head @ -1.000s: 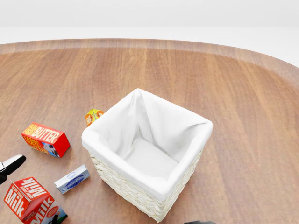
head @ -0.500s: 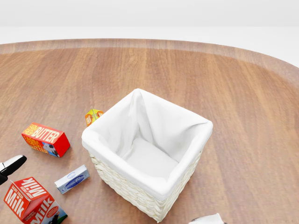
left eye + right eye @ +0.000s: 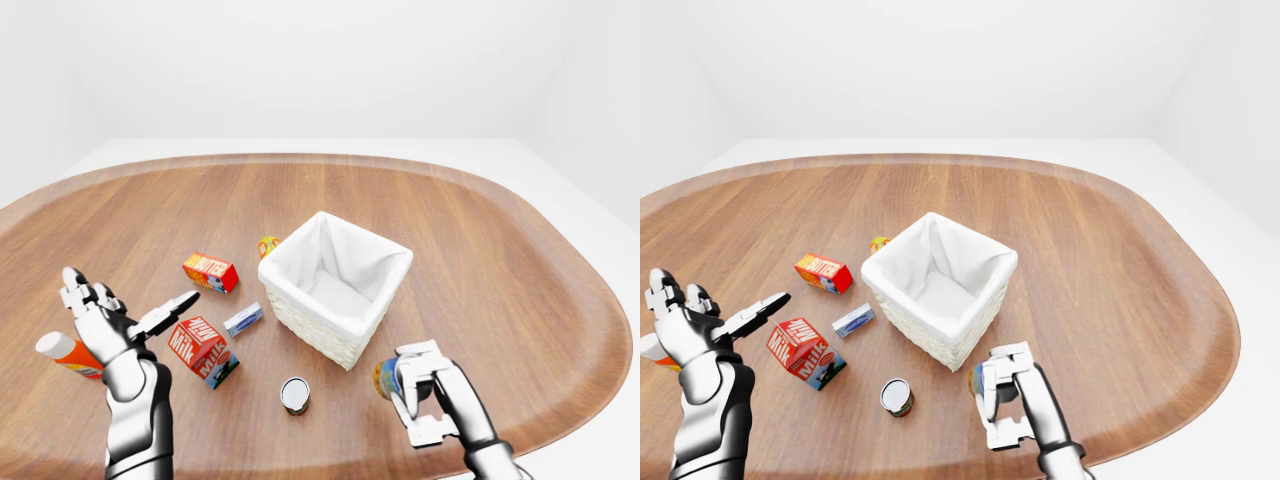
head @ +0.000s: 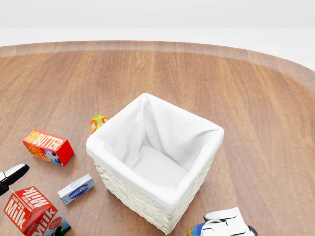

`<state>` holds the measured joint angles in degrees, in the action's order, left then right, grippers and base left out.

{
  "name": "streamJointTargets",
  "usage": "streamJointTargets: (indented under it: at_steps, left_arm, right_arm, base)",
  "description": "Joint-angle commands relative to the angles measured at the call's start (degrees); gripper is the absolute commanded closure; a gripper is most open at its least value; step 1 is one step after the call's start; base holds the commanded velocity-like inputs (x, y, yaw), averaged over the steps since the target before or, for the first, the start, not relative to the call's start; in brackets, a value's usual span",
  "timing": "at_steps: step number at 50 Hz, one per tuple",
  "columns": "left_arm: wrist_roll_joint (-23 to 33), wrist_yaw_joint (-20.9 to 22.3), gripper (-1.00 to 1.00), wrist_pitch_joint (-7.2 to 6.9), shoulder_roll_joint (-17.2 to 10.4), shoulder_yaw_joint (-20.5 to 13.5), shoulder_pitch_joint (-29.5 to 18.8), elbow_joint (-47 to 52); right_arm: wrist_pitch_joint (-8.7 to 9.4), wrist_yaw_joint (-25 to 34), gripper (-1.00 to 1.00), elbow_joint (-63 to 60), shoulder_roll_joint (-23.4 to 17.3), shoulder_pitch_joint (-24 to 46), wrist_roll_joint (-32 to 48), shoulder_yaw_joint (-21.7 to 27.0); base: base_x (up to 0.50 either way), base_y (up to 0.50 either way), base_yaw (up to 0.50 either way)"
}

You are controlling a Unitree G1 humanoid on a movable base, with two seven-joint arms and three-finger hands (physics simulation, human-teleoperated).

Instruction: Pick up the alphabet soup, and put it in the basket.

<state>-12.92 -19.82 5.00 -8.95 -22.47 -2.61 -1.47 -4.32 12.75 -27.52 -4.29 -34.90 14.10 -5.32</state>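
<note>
The right hand [image 3: 425,392] has its fingers wrapped round the colourful alphabet soup can [image 3: 386,378], just beside the white-lined wicker basket [image 3: 335,287]. The left hand [image 3: 105,322] hangs with fingers spread over the oval wooden table [image 3: 500,260].

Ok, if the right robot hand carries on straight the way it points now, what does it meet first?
Probably the white-lined wicker basket: the right robot hand, closed on the soup can, points up-left at its near wall, though depth is uncertain.

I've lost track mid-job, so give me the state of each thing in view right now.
Soup can: gripped in the right hand, beside the basket.
Basket: upright, nothing visible inside.
Left hand: open, holding nothing.
Milk carton: lying on its side.
Butter box: on the table, untouched.
Small tin: on the table, untouched.
Small blue box: lying flat.
</note>
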Motion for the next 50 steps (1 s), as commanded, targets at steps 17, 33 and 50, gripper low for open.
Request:
streamJointTargets:
  at_steps: [17, 33, 50]
  left_arm:
    - [0.0, 0.0, -1.00, 0.00, 0.0, -0.2, 0.2, 0.6]
    - [0.2, -0.1, -1.00, 0.00, 0.0, -0.1, 0.1, 0.6]
    - [0.0, -0.2, -1.00, 0.00, -0.1, -0.2, -0.1, 0.2]
  right_arm:
    - [9.32, 1.3, 1.00, -21.2, -0.9, -0.5, 4.2, -2.7]
    - [9.32, 9.1, 1.00, -32.5, 3.3, 4.8, 12.1, -4.4]
    - [9.32, 27.3, 1.00, -32.5, 24.3, 14.6, 31.5, -0.5]
  base:
    - [0.00, 0.00, 0.00]
    - [0.00, 0.00, 0.00]
    - [0.00, 0.00, 0.00]
